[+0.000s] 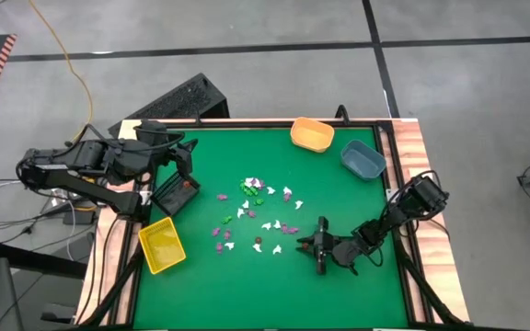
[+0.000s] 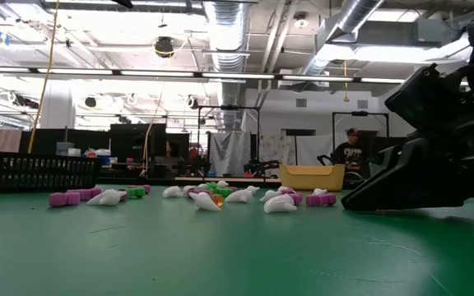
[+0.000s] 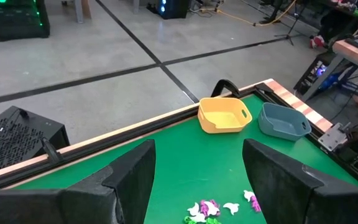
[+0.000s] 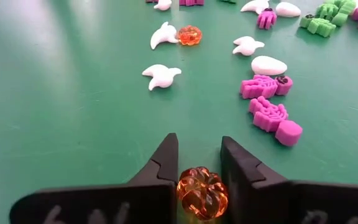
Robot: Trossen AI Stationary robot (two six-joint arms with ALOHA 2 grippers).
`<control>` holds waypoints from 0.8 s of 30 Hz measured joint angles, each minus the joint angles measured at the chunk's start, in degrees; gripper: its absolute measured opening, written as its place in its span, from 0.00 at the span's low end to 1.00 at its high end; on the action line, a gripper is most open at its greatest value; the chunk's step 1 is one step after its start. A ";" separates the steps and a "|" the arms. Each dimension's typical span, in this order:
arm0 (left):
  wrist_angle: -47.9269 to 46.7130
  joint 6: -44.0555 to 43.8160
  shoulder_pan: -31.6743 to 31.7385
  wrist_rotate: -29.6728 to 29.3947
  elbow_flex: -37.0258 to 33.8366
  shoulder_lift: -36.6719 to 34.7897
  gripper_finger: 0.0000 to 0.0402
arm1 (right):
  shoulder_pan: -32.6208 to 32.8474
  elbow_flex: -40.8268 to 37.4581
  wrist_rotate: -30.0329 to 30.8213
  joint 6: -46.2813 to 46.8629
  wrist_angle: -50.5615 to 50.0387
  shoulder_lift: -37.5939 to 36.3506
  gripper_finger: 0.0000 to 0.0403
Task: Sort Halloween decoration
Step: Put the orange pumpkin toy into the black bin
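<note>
a green felt-covered table top (image 1: 339,202) with a copper-coloured wooden rim carries four small plastic bins: a yellow rectangular bin (image 1: 161,245) at the near left, a black slatted bin (image 1: 175,191) just behind it, an orange bin (image 1: 312,134) and a grey-blue bin (image 1: 362,159) side by side at the far right corner. a black slotted box (image 1: 178,99) sits off the table's far left edge, and an orange cable (image 1: 67,55) trails over the grey floor.

the halloween decoration, a loose scatter of tiny white, purple and green plastic trinkets (image 1: 260,210), lies across the middle of the table, well apart from every bin. in the right wrist view white ghost shapes (image 4: 161,75), purple skeleton pieces (image 4: 268,113) and one loose translucent orange pumpkin (image 4: 189,35) lie ahead of the fingers, none of them between the fingers and the piece they hold.

the right gripper (image 4: 199,168) is down at the table at the near edge of the scatter, its two dark fingers closed against the sides of a translucent orange pumpkin bead (image 4: 202,192).

the left gripper (image 3: 197,168) waits over the black slatted bin, fingers spread wide and holding nothing.
</note>
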 joint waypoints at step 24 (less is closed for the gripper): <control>0.07 1.66 0.00 2.60 0.00 -0.88 0.58 | -10.87 6.18 -3.21 2.48 -16.33 -16.20 0.20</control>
